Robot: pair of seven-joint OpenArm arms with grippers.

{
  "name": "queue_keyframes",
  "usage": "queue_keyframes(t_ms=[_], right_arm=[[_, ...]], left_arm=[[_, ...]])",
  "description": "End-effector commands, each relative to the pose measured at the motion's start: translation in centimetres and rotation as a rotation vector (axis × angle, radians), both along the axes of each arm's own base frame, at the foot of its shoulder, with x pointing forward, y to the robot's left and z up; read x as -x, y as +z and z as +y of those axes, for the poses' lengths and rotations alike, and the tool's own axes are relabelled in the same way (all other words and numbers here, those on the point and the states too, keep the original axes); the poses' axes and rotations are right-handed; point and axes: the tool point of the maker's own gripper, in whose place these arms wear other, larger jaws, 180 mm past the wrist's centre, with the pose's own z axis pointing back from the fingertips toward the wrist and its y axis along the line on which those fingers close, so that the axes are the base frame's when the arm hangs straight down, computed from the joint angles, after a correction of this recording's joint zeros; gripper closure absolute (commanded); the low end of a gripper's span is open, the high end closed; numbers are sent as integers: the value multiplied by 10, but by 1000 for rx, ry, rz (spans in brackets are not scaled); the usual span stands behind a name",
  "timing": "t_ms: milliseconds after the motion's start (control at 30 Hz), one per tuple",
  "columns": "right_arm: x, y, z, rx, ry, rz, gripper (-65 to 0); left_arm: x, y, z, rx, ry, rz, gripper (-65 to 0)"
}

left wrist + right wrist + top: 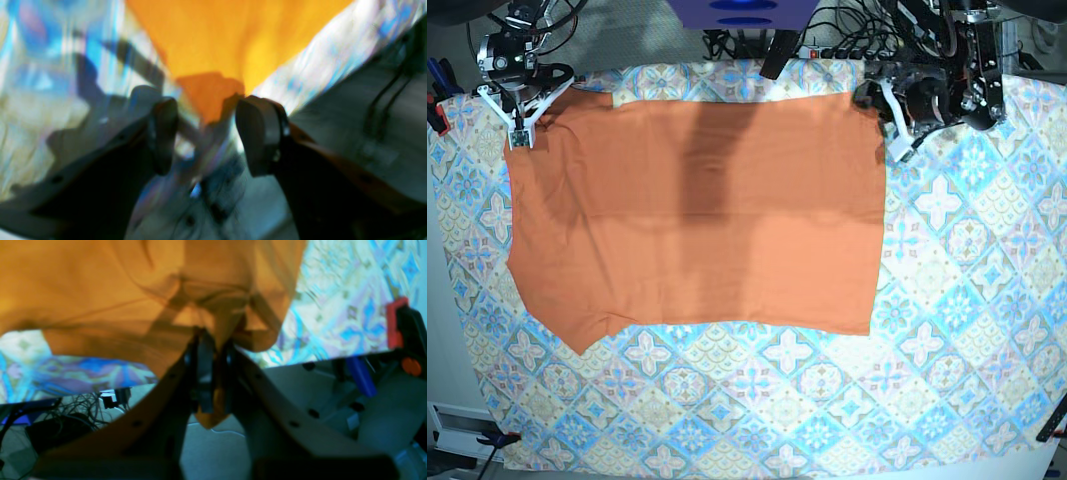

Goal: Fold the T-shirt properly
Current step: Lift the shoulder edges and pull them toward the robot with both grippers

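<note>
presently listed: one plain burnt-orange short-sleeved soft fabric t-shirt [697, 210], spread nearly flat across the blue-and-beige patterned tablecloth [947, 330] on the surface, its far edge toward the arm bases and one sleeve showing at the near corner on the base view's left.

right claw [213, 346]: drawn tight, a pinch of orange cloth caught between the fingers and a tuft showing below them, at the far corner on the base view's left.

left claw [203, 133]: parted wide, holding nothing; a pointed corner of the shirt lay just beyond the gap, close by one pad [258, 133]. whether it touched could not be told through the blur.

handling, as judged: light, limp, no stiffness; it would sag and crease wherever unsupported, and drag on the tablecloth. best taken at corners or hem edges, both far corners together, pinching through a full fold of cloth so it would not slip free.
</note>
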Motion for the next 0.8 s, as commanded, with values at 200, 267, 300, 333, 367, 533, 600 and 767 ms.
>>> queue_keyframes(t_ms=[200,267,300,333,367,533,600,767], right_arm=[[1,6,-12,65,15,13,-27],[0,7,-12,67,16,10,-27],[0,7,-12,68,16,11,-27],[0,7,-12,68,16,11,-27],[0,7,-12,68,16,11,-27],[0,7,-12,67,16,11,-27],[0,7,-12,68,16,9,-27],[0,7,-12,68,16,9,-27]], left_arm=[[23,-7,-33,42,-95,67,-327],[24,-7,-35,44,-101,69,-326],[24,-7,-35,44,-101,69,-321],[24,-7,-35,44,-101,69,-307],[24,-7,-35,44,-101,69,-281],[25,-8,-33,34,-106,73,-39],[25,-8,-32,31,-107,73,0],[23,-7,-31,40,-96,66,0]])
